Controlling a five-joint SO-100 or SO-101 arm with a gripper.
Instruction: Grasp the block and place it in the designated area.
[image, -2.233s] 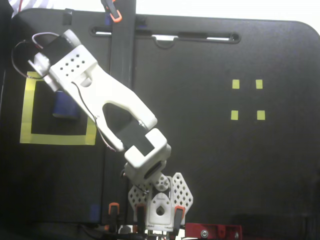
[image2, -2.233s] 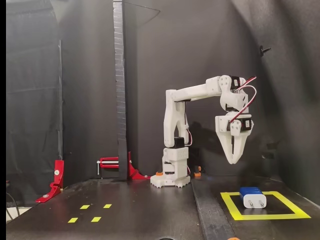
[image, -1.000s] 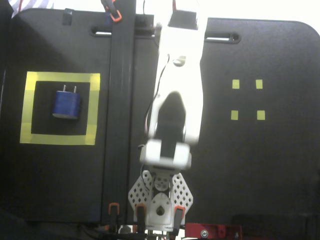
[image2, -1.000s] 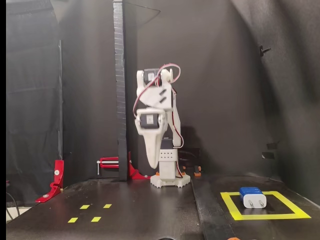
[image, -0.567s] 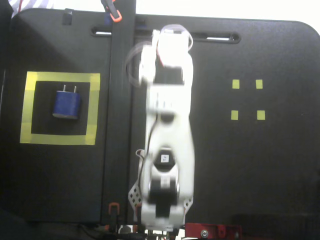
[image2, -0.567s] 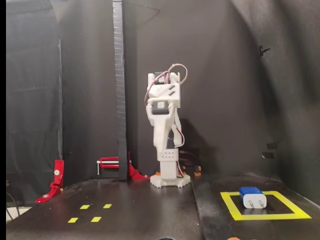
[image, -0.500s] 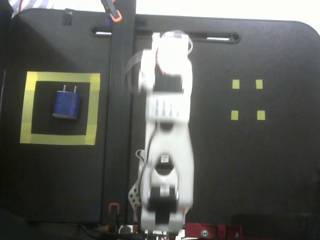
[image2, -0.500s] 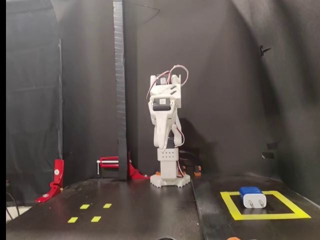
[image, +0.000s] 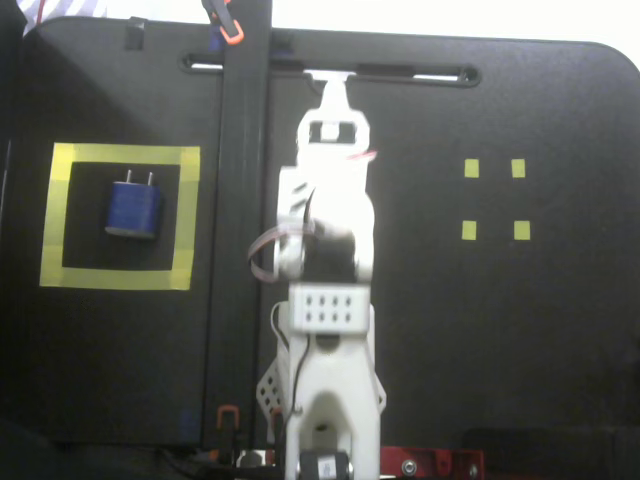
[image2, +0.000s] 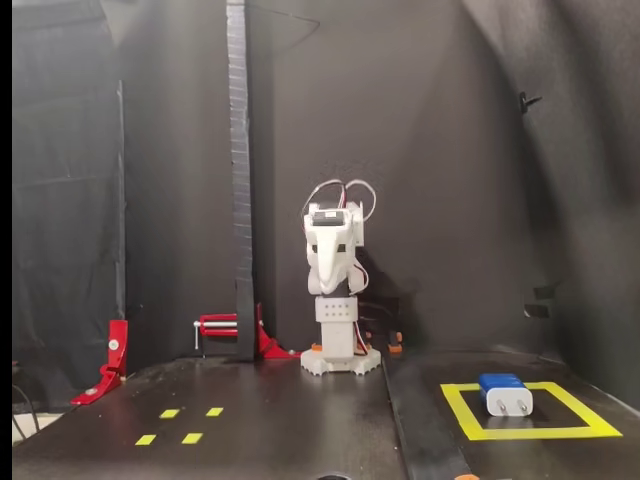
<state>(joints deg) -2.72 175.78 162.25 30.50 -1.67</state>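
inside the designated area (image: 119, 278) (image2: 527, 433), on its black centre and clear of the yellow tape on every side, lies the block (image: 134, 208) (image2: 503, 392). from above, its two pale prongs stick out toward the top edge of the picture, so its long axis runs top to bottom there, tipped only slightly off straight. from the low front camera the block shows a pale end face below a blue top, lying flat on the board.

well apart from it, the white arm is folded up over its base near the middle of the board. the gripper (image: 335, 95) (image2: 330, 287) points toward the far slot of the board in the top-down picture and points toward the camera in the front one; its fingers look drawn close together with nothing between them.

the surface is a matte black board, with a dark strip running from near to far between the arm and the yellow frame. four small yellow squares (image: 494, 199) (image2: 180, 425) sit on the other side of the arm. red clamps (image2: 110, 362) grip the board's edge, a black post (image2: 240, 180) rises behind, and dark cloth walls close the space in.
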